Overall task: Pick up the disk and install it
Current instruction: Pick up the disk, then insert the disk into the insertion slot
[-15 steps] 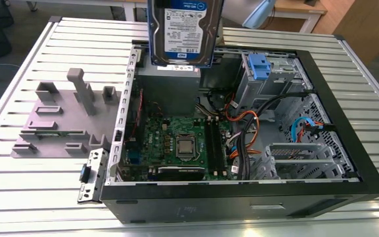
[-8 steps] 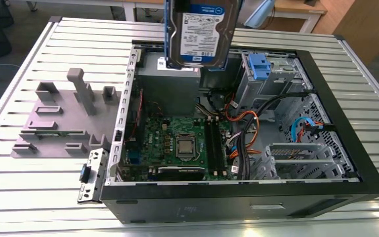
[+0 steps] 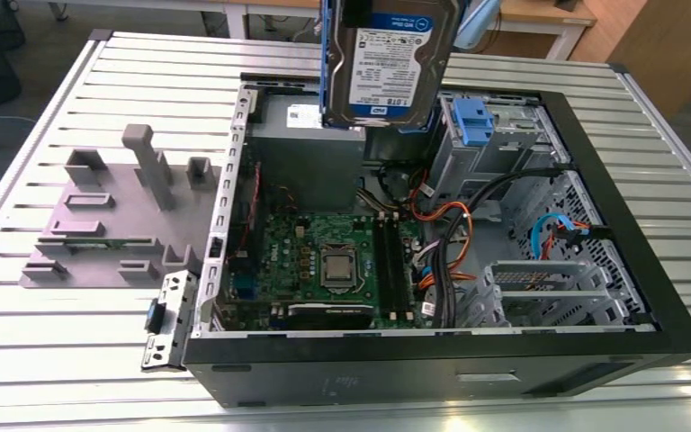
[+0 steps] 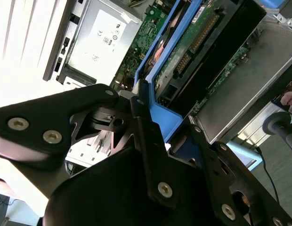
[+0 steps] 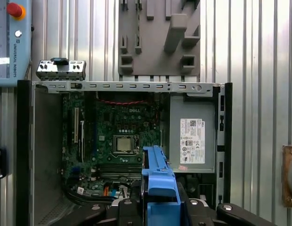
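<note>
The disk [image 3: 388, 63], its top cut off in the exterior view, hangs clamped in the gripper [image 5: 158, 209] — above the open computer case [image 3: 442, 364] holding a motherboard [image 3: 309, 238].

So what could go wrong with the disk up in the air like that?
1. The gripper holds the disk by its blue frame above the open computer case; a slip could drop it onto the motherboard.
2. Orange and black cables loop beside the drive cage, so the disk might snag them going down.
</note>
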Robot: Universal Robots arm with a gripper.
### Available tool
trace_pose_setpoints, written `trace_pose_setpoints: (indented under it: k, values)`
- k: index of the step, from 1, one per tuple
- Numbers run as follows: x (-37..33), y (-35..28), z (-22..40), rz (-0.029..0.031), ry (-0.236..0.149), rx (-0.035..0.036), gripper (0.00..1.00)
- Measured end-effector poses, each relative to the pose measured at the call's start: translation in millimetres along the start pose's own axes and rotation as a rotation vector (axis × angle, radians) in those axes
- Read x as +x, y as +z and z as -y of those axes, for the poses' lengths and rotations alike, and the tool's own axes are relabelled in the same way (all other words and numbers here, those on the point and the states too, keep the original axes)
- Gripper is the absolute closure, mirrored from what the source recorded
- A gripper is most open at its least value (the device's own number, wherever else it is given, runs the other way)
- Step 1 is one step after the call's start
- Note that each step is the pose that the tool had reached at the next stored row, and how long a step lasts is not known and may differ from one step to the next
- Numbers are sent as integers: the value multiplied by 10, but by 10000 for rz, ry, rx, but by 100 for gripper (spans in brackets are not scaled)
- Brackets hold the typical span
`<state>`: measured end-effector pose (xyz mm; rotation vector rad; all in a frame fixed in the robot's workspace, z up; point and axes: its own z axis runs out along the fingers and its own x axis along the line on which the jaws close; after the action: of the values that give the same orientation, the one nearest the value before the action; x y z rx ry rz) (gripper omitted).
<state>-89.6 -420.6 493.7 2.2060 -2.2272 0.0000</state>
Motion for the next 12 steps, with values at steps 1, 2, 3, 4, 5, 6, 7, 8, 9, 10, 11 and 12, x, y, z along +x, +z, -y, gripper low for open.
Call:
trace_pose_setpoints:
  k: [1, 2, 3, 4, 5, 6, 7, 8, 9, 10, 11, 12]
  values:
    - [4, 1, 0, 1, -1, 1, 63]
    - [8, 1, 0, 1, 0, 2, 63]
    - [8, 1, 0, 1, 0, 2, 63]
    - [9, 1, 0, 1, -1, 2, 63]
    - [9, 1, 0, 1, -1, 2, 63]
    - [9, 1, 0, 1, -1, 2, 63]
    - [9, 1, 0, 1, 0, 2, 63]
    - [9, 1, 0, 1, 0, 2, 63]
    - [9, 1, 0, 1, -1, 2, 63]
    - [10, 1, 0, 1, -1, 2, 63]
    - [10, 1, 0, 1, 0, 2, 63]
    - [10, 1, 0, 1, 0, 2, 63]
